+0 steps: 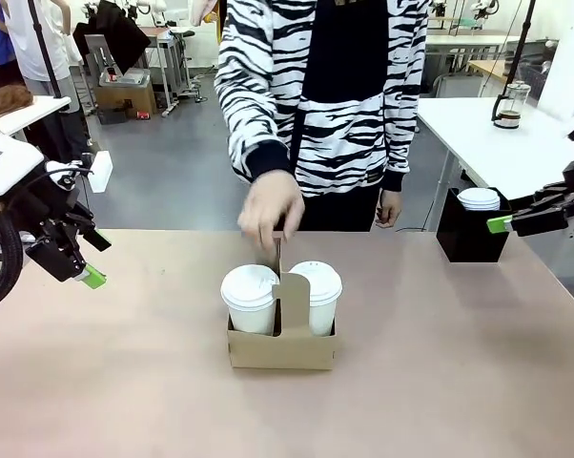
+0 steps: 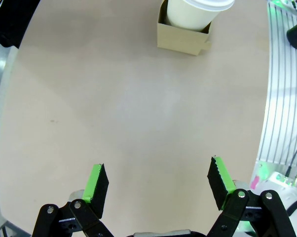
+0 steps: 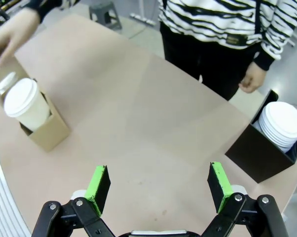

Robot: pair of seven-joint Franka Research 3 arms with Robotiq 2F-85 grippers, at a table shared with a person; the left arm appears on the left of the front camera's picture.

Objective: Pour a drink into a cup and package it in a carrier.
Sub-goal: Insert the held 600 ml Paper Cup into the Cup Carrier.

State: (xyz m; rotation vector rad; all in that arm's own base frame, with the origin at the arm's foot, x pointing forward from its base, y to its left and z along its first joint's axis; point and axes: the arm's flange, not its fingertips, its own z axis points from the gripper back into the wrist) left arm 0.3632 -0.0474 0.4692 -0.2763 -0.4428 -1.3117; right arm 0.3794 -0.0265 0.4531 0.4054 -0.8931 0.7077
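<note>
Pink-brown tabletop [image 1: 440,382] holds the carrier [image 1: 282,348] in the middle, with two lidded cups sitting in its holes, so the packing looks done. The person's hand [image 1: 271,212] hangs just over the handle, maybe to lift it. Both arms wait out at the sides: the left gripper [image 2: 158,187] and the right gripper [image 3: 159,183] have their jaws wide apart, holding nothing. From the right wrist you can see a stack of lids [image 3: 282,124] in a black box [image 3: 254,158]; the left wrist sees one cup [image 2: 198,12].
</note>
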